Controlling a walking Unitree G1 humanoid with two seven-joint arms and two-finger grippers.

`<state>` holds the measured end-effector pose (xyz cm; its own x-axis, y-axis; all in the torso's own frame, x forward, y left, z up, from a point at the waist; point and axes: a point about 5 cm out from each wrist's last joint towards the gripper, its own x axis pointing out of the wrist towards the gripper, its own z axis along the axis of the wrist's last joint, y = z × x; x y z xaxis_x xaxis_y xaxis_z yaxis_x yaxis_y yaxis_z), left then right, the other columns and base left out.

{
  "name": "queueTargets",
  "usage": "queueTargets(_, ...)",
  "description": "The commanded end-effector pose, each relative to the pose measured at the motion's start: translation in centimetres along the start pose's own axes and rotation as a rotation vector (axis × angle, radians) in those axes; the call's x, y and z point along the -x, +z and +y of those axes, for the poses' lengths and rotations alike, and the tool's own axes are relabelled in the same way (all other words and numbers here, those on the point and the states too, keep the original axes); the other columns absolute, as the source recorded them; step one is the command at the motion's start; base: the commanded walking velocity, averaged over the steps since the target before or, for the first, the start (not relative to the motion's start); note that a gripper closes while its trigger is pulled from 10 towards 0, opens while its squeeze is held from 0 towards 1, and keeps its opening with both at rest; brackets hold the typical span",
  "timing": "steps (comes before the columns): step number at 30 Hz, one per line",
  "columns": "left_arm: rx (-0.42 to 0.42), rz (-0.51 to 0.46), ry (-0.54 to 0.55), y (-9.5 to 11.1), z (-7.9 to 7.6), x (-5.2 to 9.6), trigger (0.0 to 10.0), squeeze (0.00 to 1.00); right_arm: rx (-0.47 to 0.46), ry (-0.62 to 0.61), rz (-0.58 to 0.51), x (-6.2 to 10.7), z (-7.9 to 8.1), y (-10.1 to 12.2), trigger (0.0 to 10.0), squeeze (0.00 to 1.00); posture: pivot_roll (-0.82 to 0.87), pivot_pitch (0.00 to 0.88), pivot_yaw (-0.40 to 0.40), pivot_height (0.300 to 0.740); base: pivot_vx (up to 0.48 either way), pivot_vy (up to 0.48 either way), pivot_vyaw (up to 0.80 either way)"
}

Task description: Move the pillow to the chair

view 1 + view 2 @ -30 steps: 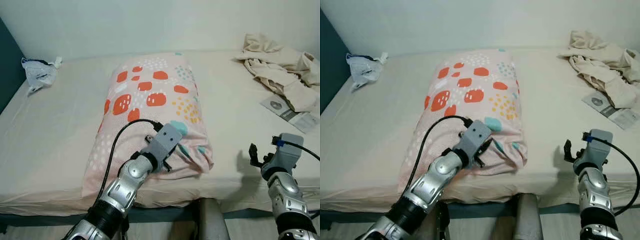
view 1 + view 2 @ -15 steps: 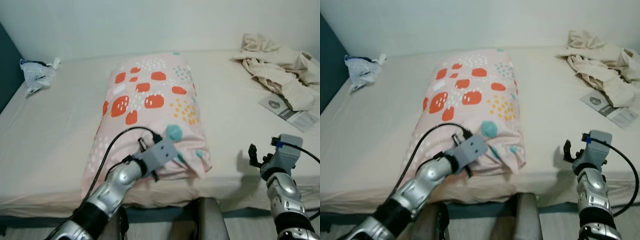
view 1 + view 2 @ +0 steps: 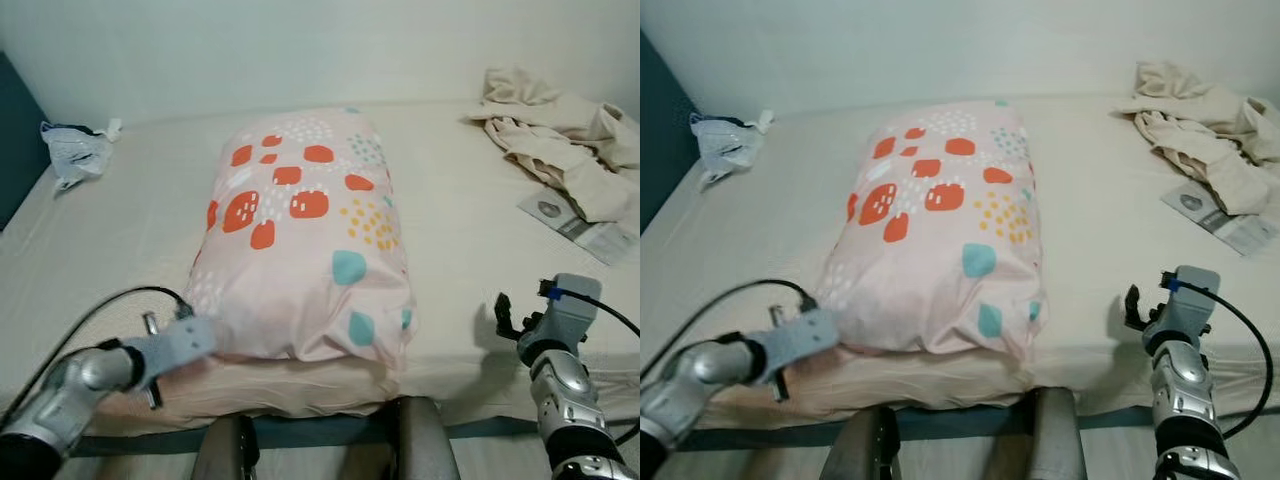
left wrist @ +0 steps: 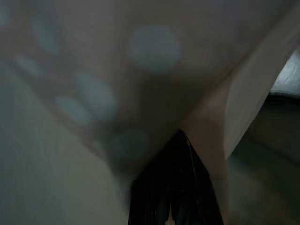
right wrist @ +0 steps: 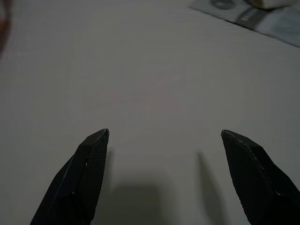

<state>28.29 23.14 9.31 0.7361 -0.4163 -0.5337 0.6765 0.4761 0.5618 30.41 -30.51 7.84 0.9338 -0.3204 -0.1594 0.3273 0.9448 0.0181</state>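
The left gripper sits low at the near left corner of the pillow, its fingers over the fabric there; the wrist view there is dark and blurred, showing black fingers close together in front of pale spotted cloth, and they seem to be pressed shut or nearly so, though whether they pinch any fabric I cannot tell. A black cable loops from that wrist back along the silver arm. The right gripper hovers over bare sheet near the bed's front edge, well to the right of the pillow, its two fingers spread wide with nothing between them. The pillow, pink with orange, teal and yellow patches, lies lengthwise in the middle of the bed, its near end close to the mattress edge. Farther out, a crumpled white plastic bag lies at the far left of the bed, a heap of beige clothing at the far right, and a printed leaflet just in front of that heap.
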Motion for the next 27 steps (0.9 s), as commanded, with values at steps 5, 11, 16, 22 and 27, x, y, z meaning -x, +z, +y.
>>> queueTargets(5,0.241,-0.441,-0.094,7.0,-2.1,0.1,10.0,1.0,-0.008,0.0,0.017,0.1,0.2,-0.7,10.0,0.0,0.06,0.133,0.028,0.581,0.0,0.0,0.0)
queueTargets(11,0.144,-0.529,-0.237,9.8,-5.4,-0.5,10.0,1.0,-0.008,0.0,0.018,0.1,0.3,-0.7,10.0,0.0,0.06,0.136,0.029,0.581,0.0,0.0,0.0)
queueTargets(16,0.106,-0.531,-0.167,11.8,-5.7,-2.7,10.0,1.0,-0.009,-0.004,0.017,0.0,0.2,-0.6,10.0,0.0,0.06,0.14,0.031,0.581,0.0,0.0,0.0)
queueTargets(22,0.044,-0.49,0.06,12.2,-2.9,-3.6,10.0,1.0,-0.006,-0.002,0.013,0.0,0.3,-0.5,10.0,0.0,0.05,0.143,0.034,0.581,0.0,0.0,0.0)
queueTargets(27,0.122,-0.607,0.0,13.8,-2.5,-2.6,10.0,0.0,-0.006,-0.006,0.014,-0.1,0.2,-0.4,10.0,0.0,0.06,0.143,0.03,0.581,0.0,0.0,0.0)
